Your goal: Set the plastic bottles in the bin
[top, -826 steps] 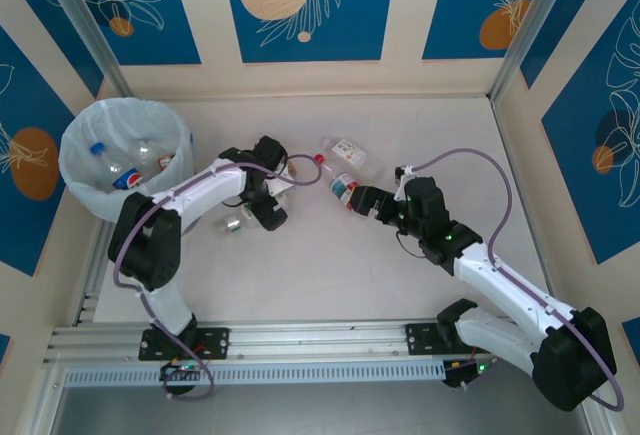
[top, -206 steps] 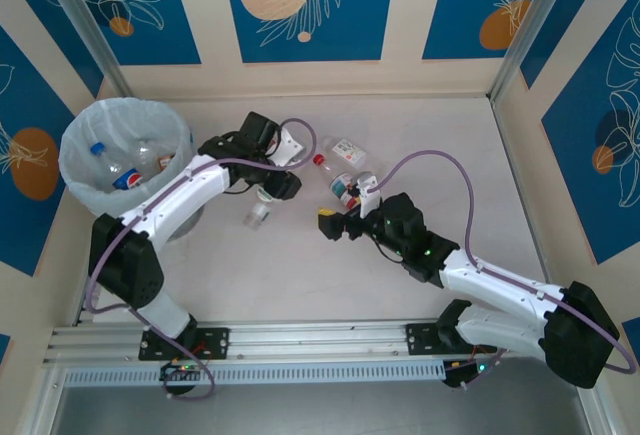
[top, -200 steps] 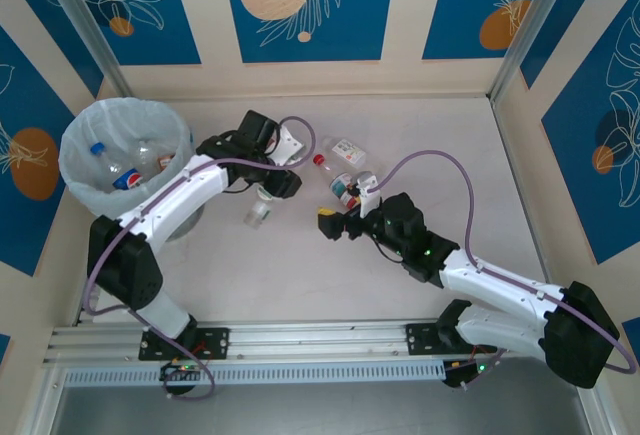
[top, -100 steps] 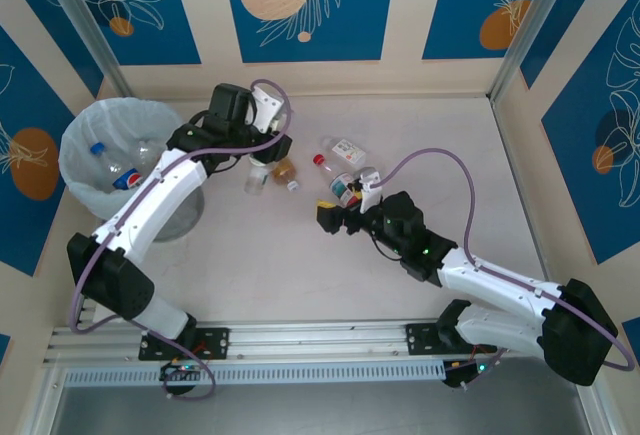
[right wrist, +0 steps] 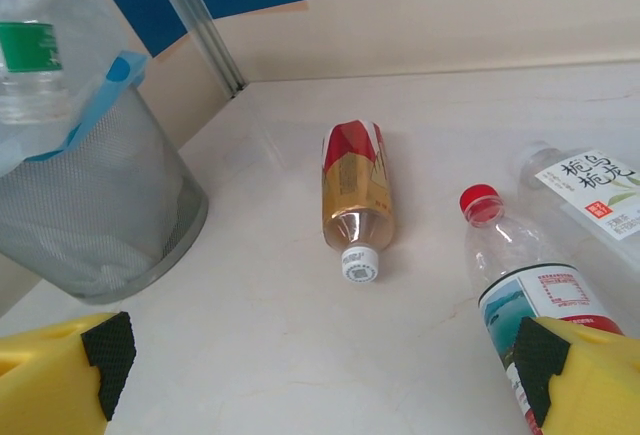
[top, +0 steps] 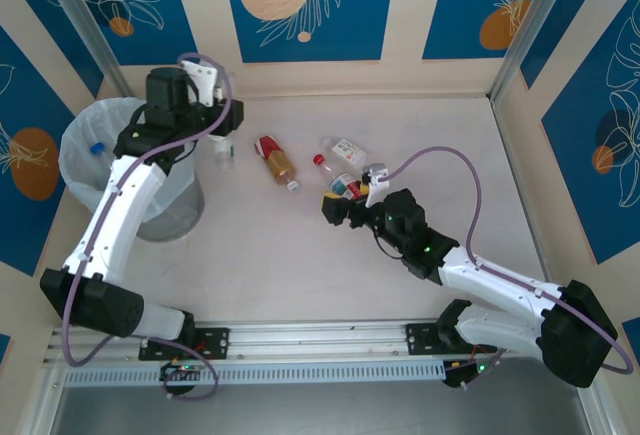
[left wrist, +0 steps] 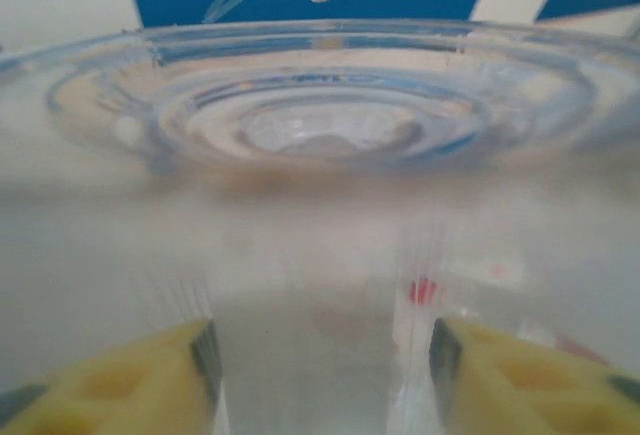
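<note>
Left hand (left wrist: pixel 320 375) is clenched on a clear plastic bottle (left wrist: pixel 320 125). Its ribbed base faces the left wrist camera, with a yellow pad on each side. From the top view that bottle hangs off the bench (top: pixel 300 265), just beside the right rim of the bin (top: pixel 75 135). From the right wrist camera it sits at rim height and shows a green label band, print not readable.

Right hand (right wrist: pixel 325 370) is released, fingers wide apart and low over the bench, facing the loose bottles.

Surroundings:
- The left arm crosses over the bin's right side and covers part of the opening.
- Blue leaf-print wall panels (top: pixel 300 5) and an aluminium corner post (right wrist: pixel 195 25) box in the bench.

Bin: grey mesh wall, translucent white liner. A blue-capped bottle (top: pixel 97 148) is lying inside.

Loose bottles on the bench, all on their sides:
- Amber-liquid bottle (right wrist: pixel 352 190), with a red and gold label and a white cap pointing at the right hand. It lies between the bin and the other two, apart from both. Label text too small to read.
- Red-capped bottle (right wrist: pixel 520 275), empty and clear, just beside the right hand's right finger. Its white label has a blue-green picture, a square code and a red band.
- White-label bottle (right wrist: pixel 585 180) just behind it, with Chinese characters in black that I can't make out reliably.
</note>
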You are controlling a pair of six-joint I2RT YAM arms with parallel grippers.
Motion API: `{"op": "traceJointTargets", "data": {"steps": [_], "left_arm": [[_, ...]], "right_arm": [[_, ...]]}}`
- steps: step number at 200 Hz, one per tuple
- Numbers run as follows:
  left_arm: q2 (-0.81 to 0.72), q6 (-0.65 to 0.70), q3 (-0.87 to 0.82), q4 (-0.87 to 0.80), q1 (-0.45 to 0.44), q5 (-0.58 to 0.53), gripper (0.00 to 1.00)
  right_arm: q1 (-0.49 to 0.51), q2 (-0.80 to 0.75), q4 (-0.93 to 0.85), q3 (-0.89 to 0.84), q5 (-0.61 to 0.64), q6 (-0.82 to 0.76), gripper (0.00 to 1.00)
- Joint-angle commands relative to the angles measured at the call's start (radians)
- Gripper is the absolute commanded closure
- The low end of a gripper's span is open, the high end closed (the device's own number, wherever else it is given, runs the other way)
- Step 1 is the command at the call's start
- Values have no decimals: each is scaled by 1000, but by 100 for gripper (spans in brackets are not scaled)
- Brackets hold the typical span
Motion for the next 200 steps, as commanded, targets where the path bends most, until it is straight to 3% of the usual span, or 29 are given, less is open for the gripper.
{"op": "traceJointTargets", "data": {"steps": [1,47,81,126,166,200], "left_arm": [[-28,-52,32,51,48,39,48],[-81,-165,46,94,127,55,49],[-121,-173,50,98,148,-192,49],[-155,-157,4,154,215,-398,49],[-198,-177,-69,201,272,-449,49],[-194,-221,-114,180,334,-390,49]], "right_arm": [[-10,-11,6,41,27,27,1],[-14,-14,-18,40,30,46,0],[-15,-12,-23,39,32,58,0],[-19,-16,-43,46,31,52,0],[-22,-11,-42,48,30,55,1],[-25,-4,-47,56,20,55,0]]}}
